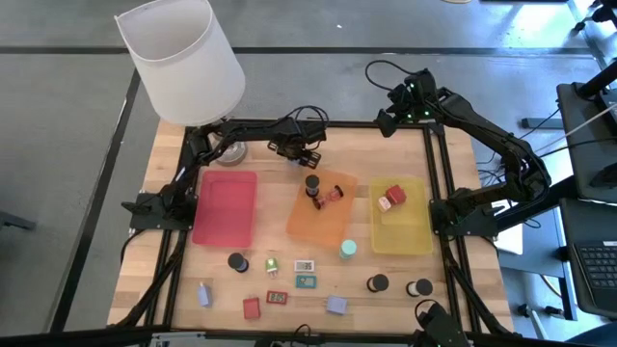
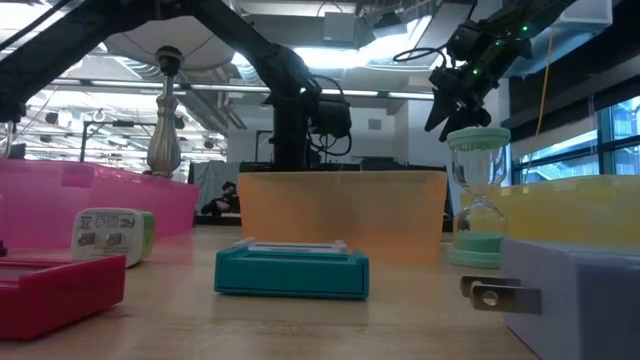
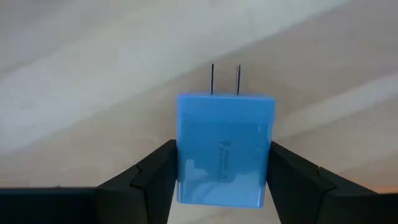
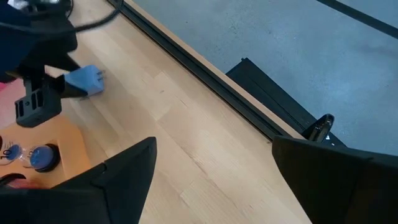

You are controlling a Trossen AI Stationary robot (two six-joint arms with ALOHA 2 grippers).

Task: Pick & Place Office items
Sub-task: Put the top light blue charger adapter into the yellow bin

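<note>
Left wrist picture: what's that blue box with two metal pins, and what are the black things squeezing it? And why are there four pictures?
The black things are the two fingers of a robot's left gripper. It works like a hand with just two fingers. They press on both sides of the blue plug, so the robot is holding it.

There are four pictures because there are four cameras. One looks down from above. One sits low on the table. One rides on each arm's wrist.

From above you see two dark arms. The right gripper waits open near the table's far edge.

On the table lie a pink tray, an orange tray and a yellow tray. Small office things are scattered along the near side, and a big lamp stands at a far corner.
</note>
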